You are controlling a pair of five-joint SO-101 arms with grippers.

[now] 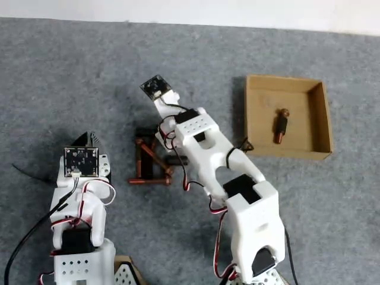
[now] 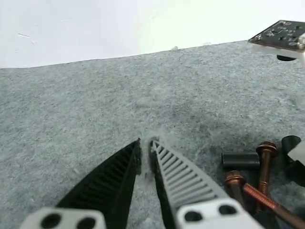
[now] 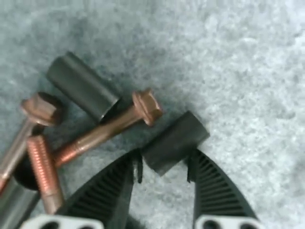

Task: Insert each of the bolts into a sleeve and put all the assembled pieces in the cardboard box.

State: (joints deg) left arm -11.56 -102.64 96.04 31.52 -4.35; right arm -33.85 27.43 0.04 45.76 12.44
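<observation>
The grey carpeted tabletop (image 1: 71, 71) carries everything. The right arm (image 1: 237, 178) stretches forward and low over the loose parts, its jaws open astride one end of a black sleeve (image 3: 174, 140). The left arm (image 1: 80, 202) sits folded back, jaws closed on nothing. The cardboard box (image 1: 248, 113) holds one assembled piece (image 1: 280, 126). Copper bolts (image 1: 148, 166) lie heaped beside the sleeve.

The right arm (image 1: 208, 148) hangs over the bolt pile (image 1: 139, 160), closing it off from above and from the box (image 1: 325, 119) side. Bare mat (image 1: 89, 71) lies open between the pile and the left gripper (image 2: 145, 145). One piece (image 1: 280, 126) lies mid-box, with free floor around it.
</observation>
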